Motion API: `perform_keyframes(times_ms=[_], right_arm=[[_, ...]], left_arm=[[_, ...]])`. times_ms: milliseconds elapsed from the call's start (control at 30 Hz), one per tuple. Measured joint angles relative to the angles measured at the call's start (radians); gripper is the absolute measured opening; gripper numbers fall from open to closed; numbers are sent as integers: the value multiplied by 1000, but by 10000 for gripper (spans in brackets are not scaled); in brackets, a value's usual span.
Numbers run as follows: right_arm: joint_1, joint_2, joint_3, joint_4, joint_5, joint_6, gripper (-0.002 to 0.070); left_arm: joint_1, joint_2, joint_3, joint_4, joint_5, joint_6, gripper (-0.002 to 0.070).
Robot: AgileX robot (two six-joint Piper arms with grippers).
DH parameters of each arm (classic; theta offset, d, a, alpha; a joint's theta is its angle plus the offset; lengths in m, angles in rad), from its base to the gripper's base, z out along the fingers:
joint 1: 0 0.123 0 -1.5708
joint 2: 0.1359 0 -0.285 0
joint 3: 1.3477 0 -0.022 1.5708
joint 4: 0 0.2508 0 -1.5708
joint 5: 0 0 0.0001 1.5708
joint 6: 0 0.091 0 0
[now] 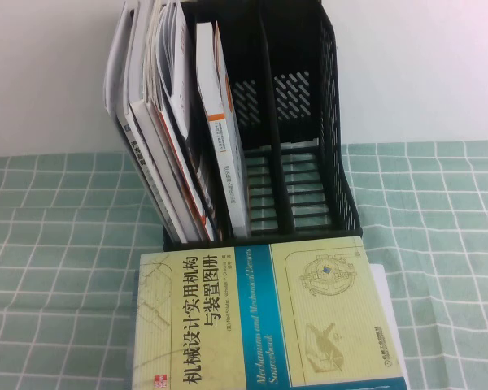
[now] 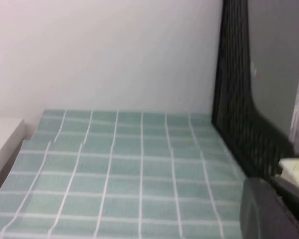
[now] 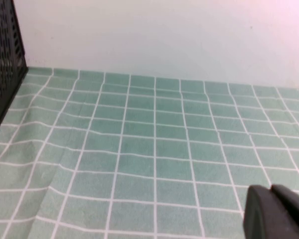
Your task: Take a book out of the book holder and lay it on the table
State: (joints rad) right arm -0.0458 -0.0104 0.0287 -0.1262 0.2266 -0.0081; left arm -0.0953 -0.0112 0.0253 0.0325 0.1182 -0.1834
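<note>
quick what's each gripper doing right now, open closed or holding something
Left gripper: beside the book holder, holding nothing visible; closed.
Right gripper: over the table, same, closed.

Both claws cut off; yellow book (image 1: pixel 268 321) cropped.

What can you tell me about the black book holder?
The book holder is a tall black plastic rack with slotted walls, standing upright on the green checked table. Its left compartments are stuffed with leaning books and magazines; the one on the right looks empty. A yellow-and-blue book lies flat just before it. The left gripper is near it.
</note>
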Motion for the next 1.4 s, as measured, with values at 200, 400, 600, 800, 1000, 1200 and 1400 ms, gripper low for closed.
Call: perform_keyframes(times_ms=[200,400,600,800,1000,1200,1400], right_arm=[[0,0,0,0,-2,0,-1],[0,0,0,-2,-2,-53,-1],[0,0,0,-4,-2,-65,-1],[0,0,0,-33,-48,-71,-2],[0,0,0,-55,-98,-71,-2],[0,0,0,-68,-154,-71,-1],[0,0,0,-71,-290,-71,-2]], left_arm=[[0,0,0,-19,-19,0,-3],[0,0,0,-7,-19,22,-3],[0,0,0,11,-19,34,-3],[0,0,0,16,-21,39,-3],[0,0,1,18,-82,29,-3],[0,0,4,18,-134,26,-3],[0,0,1,-13,-232,16,-3]])
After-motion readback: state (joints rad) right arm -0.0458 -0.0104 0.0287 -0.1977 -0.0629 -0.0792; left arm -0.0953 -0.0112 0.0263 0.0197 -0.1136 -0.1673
